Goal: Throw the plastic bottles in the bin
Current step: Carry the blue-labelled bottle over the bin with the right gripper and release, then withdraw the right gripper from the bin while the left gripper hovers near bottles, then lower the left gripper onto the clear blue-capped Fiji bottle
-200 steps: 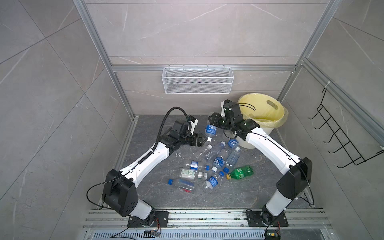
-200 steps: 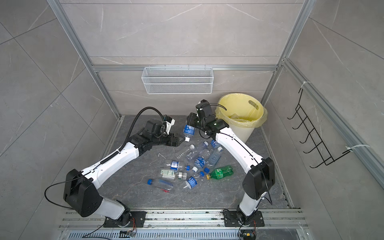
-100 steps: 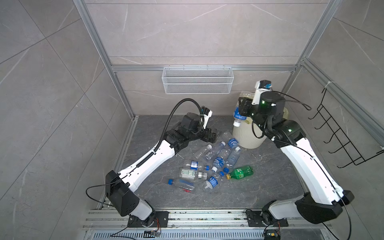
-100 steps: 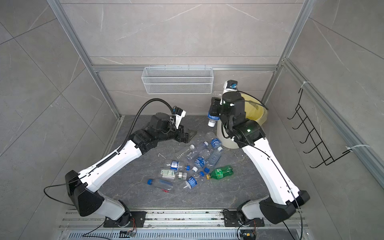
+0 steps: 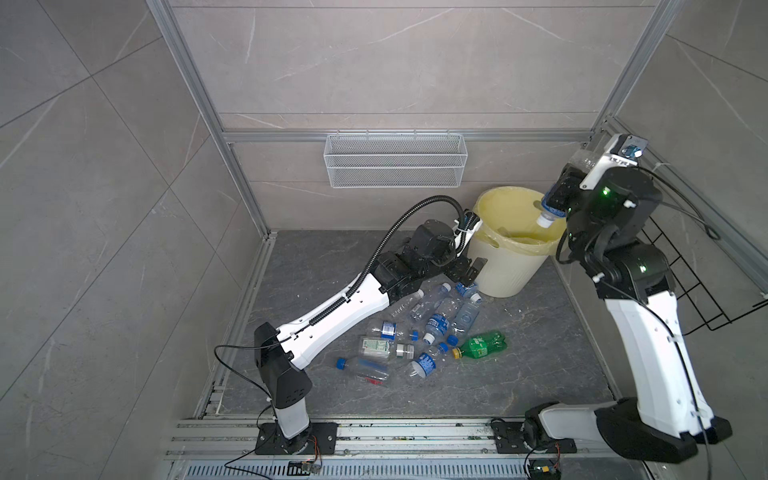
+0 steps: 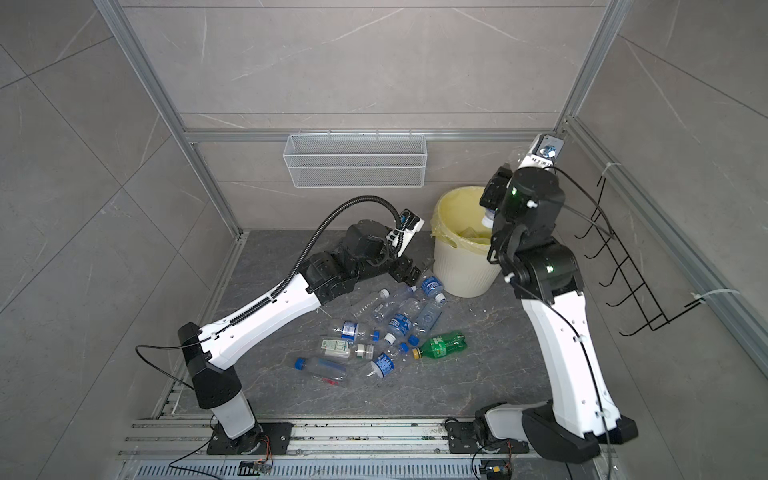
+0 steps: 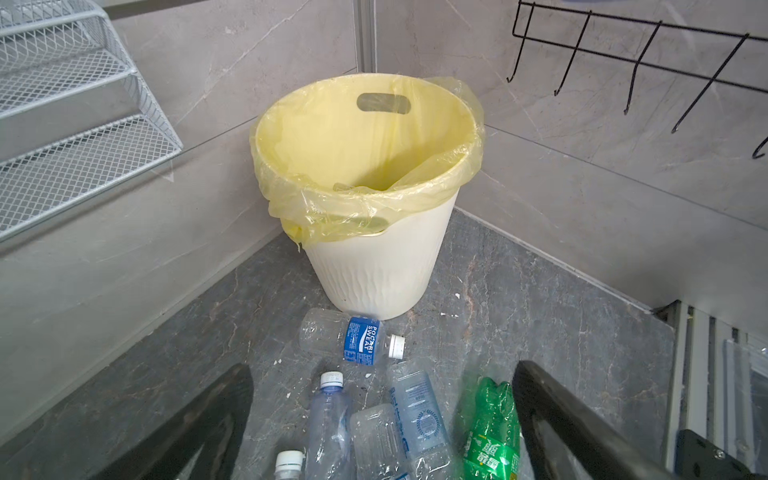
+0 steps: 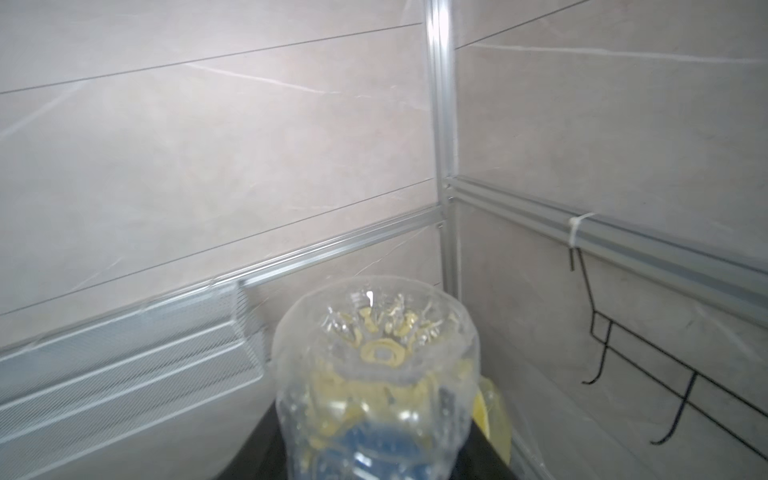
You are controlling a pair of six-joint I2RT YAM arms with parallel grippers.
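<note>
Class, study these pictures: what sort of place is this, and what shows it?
Probably a robot test cell dressed as a tiled room corner, not a real home. Signs: the aluminium frame around the wall panels, two arms bolted to a floor rail, and bottles strewn beside a bin.

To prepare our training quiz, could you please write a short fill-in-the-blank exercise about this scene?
The right gripper holds a clear bottle cap-down above the ____.
The left gripper is ____ and holds nothing.
The green bottle on the floor has a ____ cap.
Missing words: bin, open, yellow.
</note>
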